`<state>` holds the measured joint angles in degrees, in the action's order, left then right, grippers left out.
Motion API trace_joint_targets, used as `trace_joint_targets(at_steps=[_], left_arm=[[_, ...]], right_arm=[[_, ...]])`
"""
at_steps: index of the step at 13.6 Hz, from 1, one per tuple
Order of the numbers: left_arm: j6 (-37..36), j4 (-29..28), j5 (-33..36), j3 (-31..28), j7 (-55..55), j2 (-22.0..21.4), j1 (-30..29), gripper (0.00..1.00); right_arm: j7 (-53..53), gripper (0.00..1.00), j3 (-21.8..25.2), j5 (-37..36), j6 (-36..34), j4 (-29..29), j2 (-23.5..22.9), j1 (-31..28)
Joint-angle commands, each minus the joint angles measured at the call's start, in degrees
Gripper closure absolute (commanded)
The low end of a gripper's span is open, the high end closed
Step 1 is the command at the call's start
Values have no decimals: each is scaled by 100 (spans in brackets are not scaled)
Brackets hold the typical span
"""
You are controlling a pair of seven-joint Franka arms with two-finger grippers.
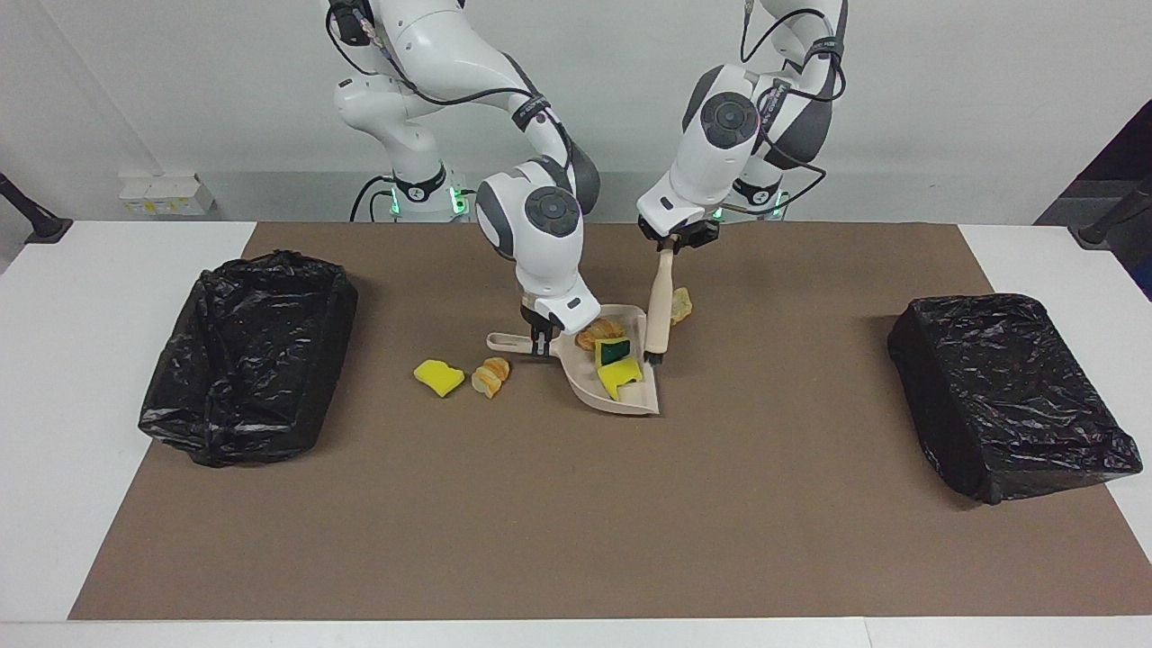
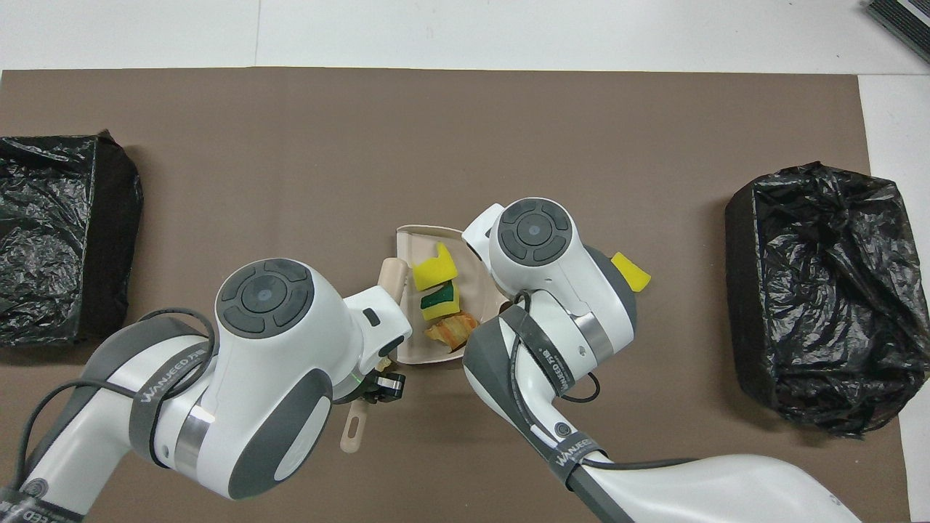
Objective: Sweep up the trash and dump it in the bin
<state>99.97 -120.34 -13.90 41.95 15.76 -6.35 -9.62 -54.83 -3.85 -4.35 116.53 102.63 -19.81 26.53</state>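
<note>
Black plastic lines the open bin [image 1: 250,355] at the right arm's end of the counter [image 1: 54,378], and beside it a yellow sponge wedge [image 1: 438,376] and a bread piece [image 1: 490,375] lie loose on the brown mat [image 1: 540,513]. Right gripper [image 1: 540,343], jaws clenched on the dustpan [image 1: 621,396] handle, pan carrying bread and two sponges [image 1: 619,369]! Left gripper [image 1: 673,245], jaws clamped on the brush [image 1: 658,310], bristles at the pan's edge, a tan chunk [image 1: 681,304] just beside; second bin [image 1: 1008,391] at the left arm's end.

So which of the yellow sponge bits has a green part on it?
The yellow sponge chunk with the dark green scrubby top, lying in the beige plastic dustpan. The other yellow pieces are plain yellow.
</note>
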Motion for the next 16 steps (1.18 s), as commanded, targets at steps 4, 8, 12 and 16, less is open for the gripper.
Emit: trace_joint_targets(at_steps=[4,8,12,16], left_arm=[[-514,-1552,-52,-117,1226,-1771,-207,100],[-260,-2018,-95,-135,3113,-1879,-180,100],[836,-2187,-568,-91,3914,-1510,-145,100],[2015,-1968,-588,23,4452,-686,109,100]], right_arm=[[-28,100,-46,-312,-201,249,179,54],[-28,100,-46,-645,-631,188,232,168],[121,100,-46,-654,-798,100,223,177],[201,100,-54,-654,-851,100,232,186]])
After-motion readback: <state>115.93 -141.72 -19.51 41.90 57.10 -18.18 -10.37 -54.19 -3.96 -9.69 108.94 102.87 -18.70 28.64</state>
